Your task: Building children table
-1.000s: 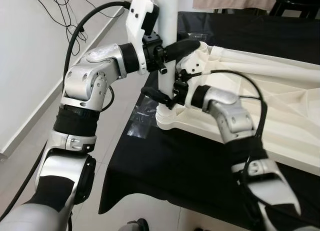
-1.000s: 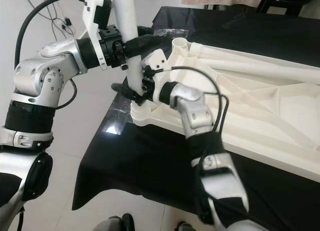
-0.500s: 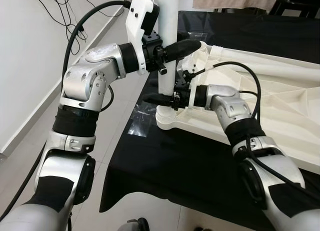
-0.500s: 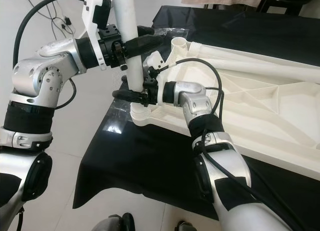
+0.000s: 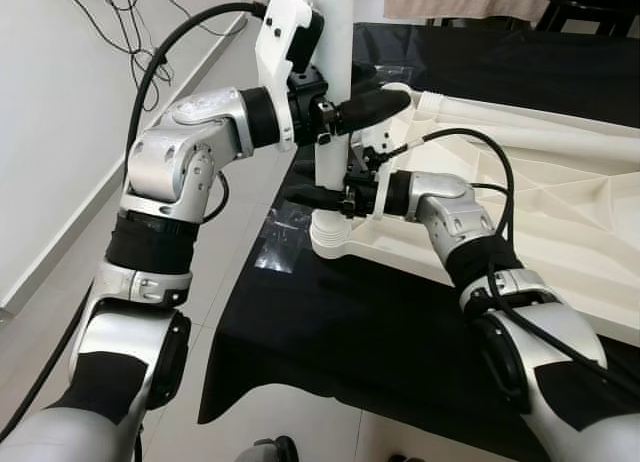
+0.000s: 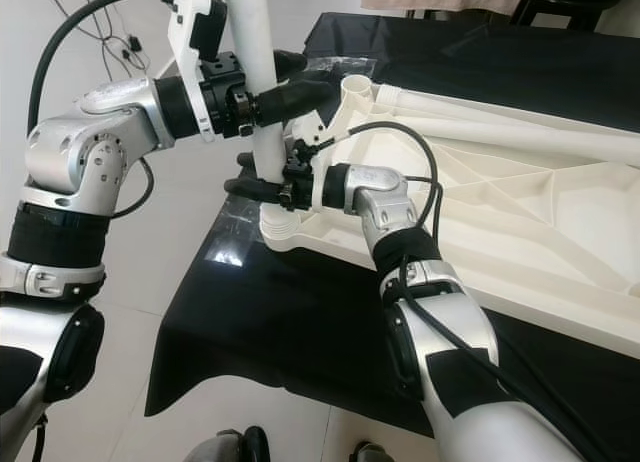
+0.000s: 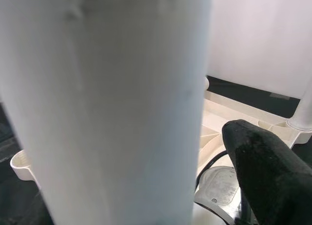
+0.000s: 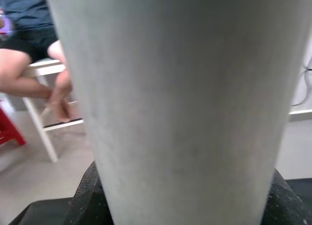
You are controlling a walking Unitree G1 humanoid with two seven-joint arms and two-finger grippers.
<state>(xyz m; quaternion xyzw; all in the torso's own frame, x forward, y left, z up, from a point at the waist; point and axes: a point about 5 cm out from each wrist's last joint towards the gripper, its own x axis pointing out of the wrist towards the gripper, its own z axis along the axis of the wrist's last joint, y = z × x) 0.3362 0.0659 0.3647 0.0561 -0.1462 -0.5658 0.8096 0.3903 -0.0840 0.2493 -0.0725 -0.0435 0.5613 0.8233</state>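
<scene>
The white leg [image 5: 333,92] stands upright in the corner socket [image 5: 335,237] of the upturned children's table [image 6: 520,212]; left claw [image 5: 345,107] grips it high, right claw [image 5: 322,196] clamps it low at 6 o'clock, apparently for steady seating.

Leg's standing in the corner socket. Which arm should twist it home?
Right, probably. The right gripper clasps the white leg low, just above the socket; the left gripper holds it higher, better for steadying.

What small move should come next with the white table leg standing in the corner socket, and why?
Probably press the white cylindrical plastic leg straight down. Both tools grip it, left tool high, right tool low, and it stands upright in the corner socket of the upturned white plastic tabletop.
</scene>
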